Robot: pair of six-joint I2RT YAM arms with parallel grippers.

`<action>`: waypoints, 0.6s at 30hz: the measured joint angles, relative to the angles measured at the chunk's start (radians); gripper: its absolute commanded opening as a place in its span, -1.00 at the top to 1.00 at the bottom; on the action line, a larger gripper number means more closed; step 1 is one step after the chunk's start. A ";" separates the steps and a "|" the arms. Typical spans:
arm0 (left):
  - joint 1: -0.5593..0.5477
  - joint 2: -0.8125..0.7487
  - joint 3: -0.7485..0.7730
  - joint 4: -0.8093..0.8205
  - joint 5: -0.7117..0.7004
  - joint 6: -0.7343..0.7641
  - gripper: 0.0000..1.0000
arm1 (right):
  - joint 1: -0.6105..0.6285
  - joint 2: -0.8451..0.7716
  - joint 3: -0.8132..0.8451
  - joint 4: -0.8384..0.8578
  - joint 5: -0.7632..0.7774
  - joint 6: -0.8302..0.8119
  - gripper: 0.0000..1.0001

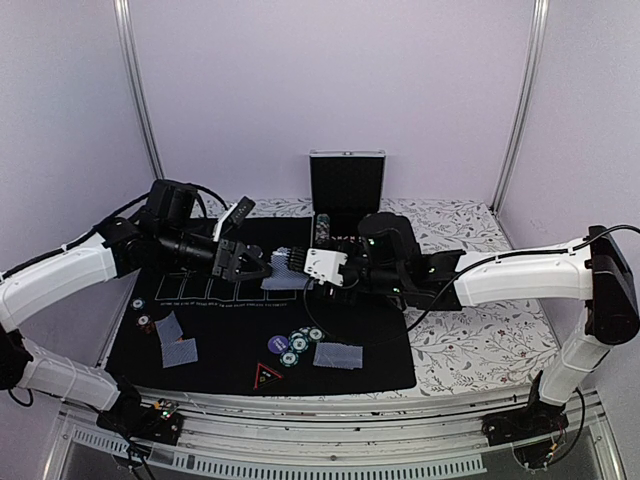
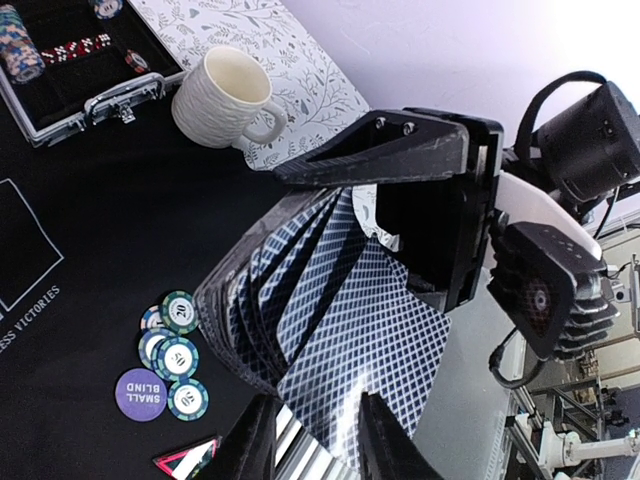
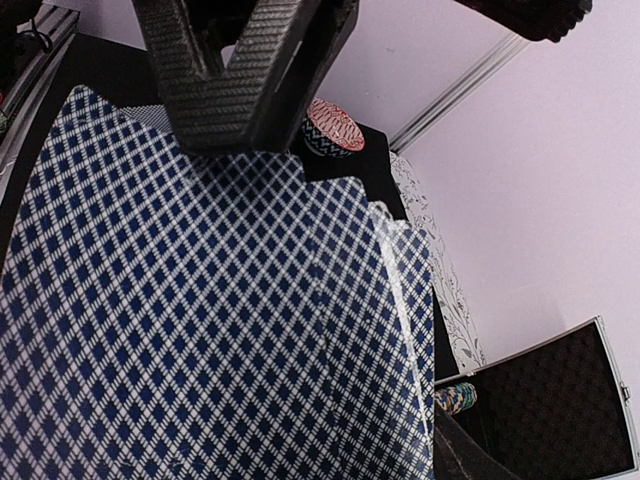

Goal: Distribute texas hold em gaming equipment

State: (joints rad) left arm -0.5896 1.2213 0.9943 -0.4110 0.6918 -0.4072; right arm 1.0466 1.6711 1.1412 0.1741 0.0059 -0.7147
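My right gripper (image 1: 318,268) is shut on a fanned deck of blue-checked playing cards (image 2: 300,300), held above the black mat. The fan fills the right wrist view (image 3: 200,330). My left gripper (image 2: 318,440) faces it with its fingers apart, and the front card's lower edge (image 2: 350,350) reaches down between them. Green-and-white poker chips (image 2: 178,355) and a purple button (image 2: 140,393) lie on the mat below. Dealt cards lie at the mat's left (image 1: 175,338) and right (image 1: 338,355). Small round buttons (image 1: 142,312) sit at the left edge.
A cream mug (image 2: 222,98) stands on the mat's edge beside an open metal case (image 2: 100,100) that holds chip stacks (image 2: 22,45). A red triangle sign (image 1: 265,377) lies at the front edge of the mat (image 1: 230,310). Both arms meet over the mat's middle.
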 measured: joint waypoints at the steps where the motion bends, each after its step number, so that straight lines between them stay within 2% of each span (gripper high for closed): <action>1: 0.000 -0.002 0.000 -0.002 0.000 0.000 0.39 | 0.000 0.000 0.000 0.000 0.000 0.000 -0.09; 18: 0.002 -0.019 -0.006 -0.021 0.019 -0.001 0.43 | -0.001 0.000 0.000 0.006 0.000 0.000 -0.09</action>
State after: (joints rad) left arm -0.5877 1.2026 0.9886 -0.4324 0.7113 -0.4080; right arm 1.0458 1.6711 1.1412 0.1799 0.0055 -0.7147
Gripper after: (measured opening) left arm 0.285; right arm 0.548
